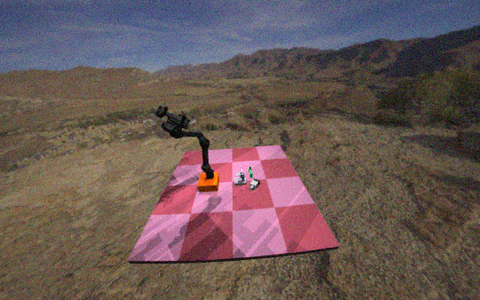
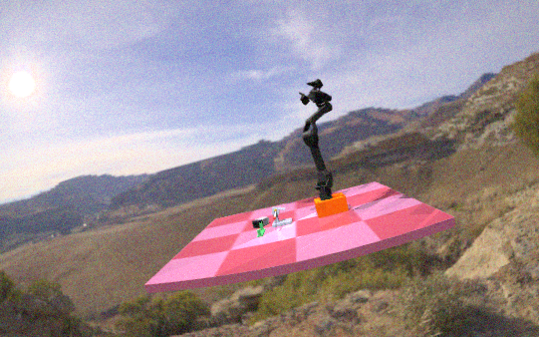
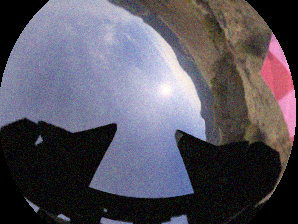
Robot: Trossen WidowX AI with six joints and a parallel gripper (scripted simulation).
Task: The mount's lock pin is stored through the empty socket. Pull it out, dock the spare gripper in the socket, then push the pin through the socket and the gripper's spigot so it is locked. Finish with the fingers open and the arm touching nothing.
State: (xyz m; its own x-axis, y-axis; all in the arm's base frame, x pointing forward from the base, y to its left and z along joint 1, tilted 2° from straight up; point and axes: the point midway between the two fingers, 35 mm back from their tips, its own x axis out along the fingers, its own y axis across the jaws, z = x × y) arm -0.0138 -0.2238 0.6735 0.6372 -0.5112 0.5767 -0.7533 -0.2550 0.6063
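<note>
My gripper (image 3: 147, 129) is open and empty, with sky between its fingers in the wrist view. It is raised high above the table, well away from the parts. The white and grey mount (image 1: 240, 179) (image 2: 282, 222) stands in front of the arm's base, with a narrow upright part on top. The lock pin and the socket are too small to make out. A grey and black piece (image 1: 255, 183) (image 2: 260, 222), which looks like the spare gripper, lies on the table near the mount, apart from it.
A small green piece (image 1: 250, 172) (image 2: 261, 229) stands near the mount and the grey and black piece. The arm (image 1: 204, 153) (image 2: 317, 155) rises from an orange base block (image 1: 208, 182) (image 2: 332, 205) on the pink and red checkered table (image 1: 255, 226) (image 2: 261, 256).
</note>
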